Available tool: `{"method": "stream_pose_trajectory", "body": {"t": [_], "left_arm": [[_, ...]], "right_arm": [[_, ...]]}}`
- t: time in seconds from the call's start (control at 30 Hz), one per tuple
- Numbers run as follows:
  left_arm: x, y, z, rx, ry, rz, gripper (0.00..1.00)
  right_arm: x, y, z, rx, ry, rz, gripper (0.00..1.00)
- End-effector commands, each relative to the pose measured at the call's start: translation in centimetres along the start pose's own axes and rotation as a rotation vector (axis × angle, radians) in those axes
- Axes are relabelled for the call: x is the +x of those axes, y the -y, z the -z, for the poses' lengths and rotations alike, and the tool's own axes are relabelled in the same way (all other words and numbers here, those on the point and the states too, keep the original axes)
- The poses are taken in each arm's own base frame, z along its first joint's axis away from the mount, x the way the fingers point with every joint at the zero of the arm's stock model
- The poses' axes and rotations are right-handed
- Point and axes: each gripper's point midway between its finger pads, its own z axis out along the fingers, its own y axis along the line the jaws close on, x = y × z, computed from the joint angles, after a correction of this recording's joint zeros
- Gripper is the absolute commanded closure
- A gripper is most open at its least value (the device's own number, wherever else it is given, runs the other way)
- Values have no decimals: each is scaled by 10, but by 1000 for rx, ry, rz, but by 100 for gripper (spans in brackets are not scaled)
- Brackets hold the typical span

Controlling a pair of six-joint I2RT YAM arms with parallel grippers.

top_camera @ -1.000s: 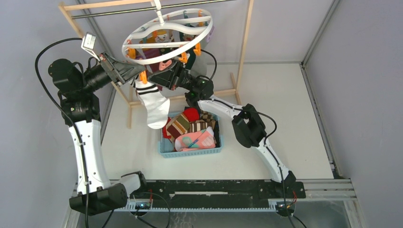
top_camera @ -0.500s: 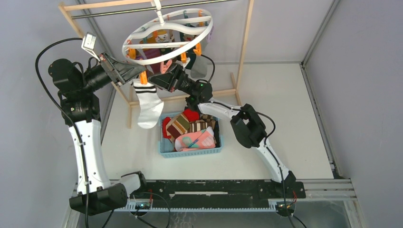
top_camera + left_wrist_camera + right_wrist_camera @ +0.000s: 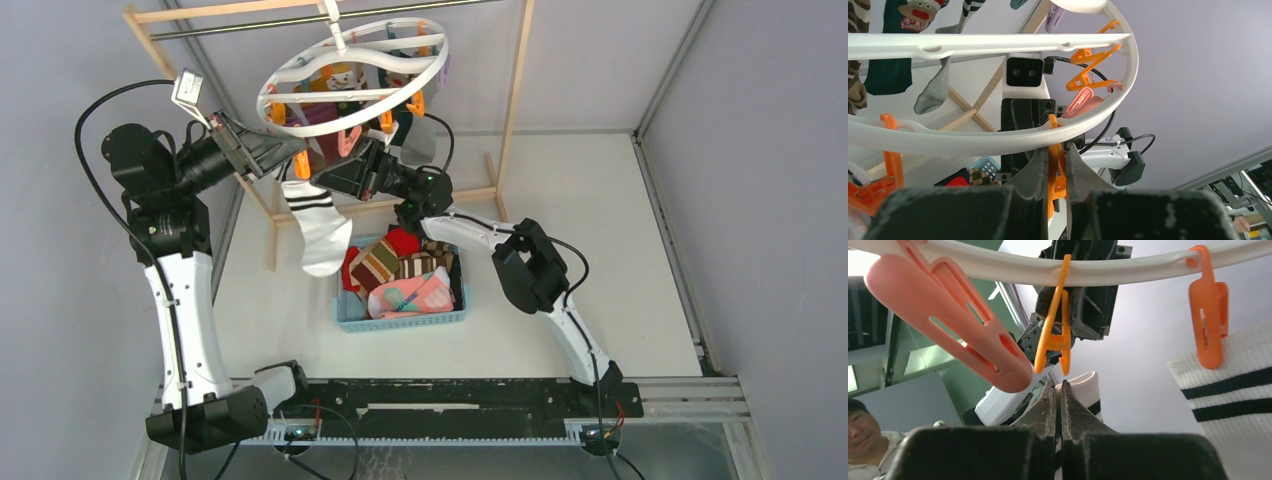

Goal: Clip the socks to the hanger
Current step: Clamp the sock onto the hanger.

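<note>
the hanger [image 3: 440, 68], its orange clips [image 3: 415, 102] and a hanging white sock [image 3: 322, 225] crowd the air over the table's [image 3: 600, 230] far left; the basket [image 3: 400, 320] blocks the middle. the right half offers passage.

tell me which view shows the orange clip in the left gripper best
The right wrist view: the orange clip hangs whole from the hanger, its lower ends spread above the sock. The left wrist view shows it edge-on, pinched in the left gripper. The top view shows it small, under the hanger.

Blue basket [image 3: 400, 322] on white table [image 3: 610, 220] (wooden rack [image 3: 516, 90] behind).
</note>
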Motion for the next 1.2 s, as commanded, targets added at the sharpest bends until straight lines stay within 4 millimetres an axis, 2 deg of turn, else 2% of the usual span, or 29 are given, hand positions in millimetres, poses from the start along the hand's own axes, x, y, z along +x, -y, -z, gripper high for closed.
{"method": "stream_pose_trajectory", "body": {"t": [0.0,0.67,0.87,1.03,1.17], "left_arm": [[5,19,5,51,-28,-33,100],[9,18,5,64,-43,-35,100],[9,17,5,63,-42,-30,100],[6,20,4,62,-31,-29,100],[4,21,4,66,-26,-24,100]], "right_arm": [[-9,-58,-18,-123,-41,65,100],[-33,-68,-24,-170,13,64,100],[-26,-57,-20,-148,3,44,100],[-12,-44,-12,-104,-28,19,100],[-8,-42,-8,-87,-38,18,100]]}}
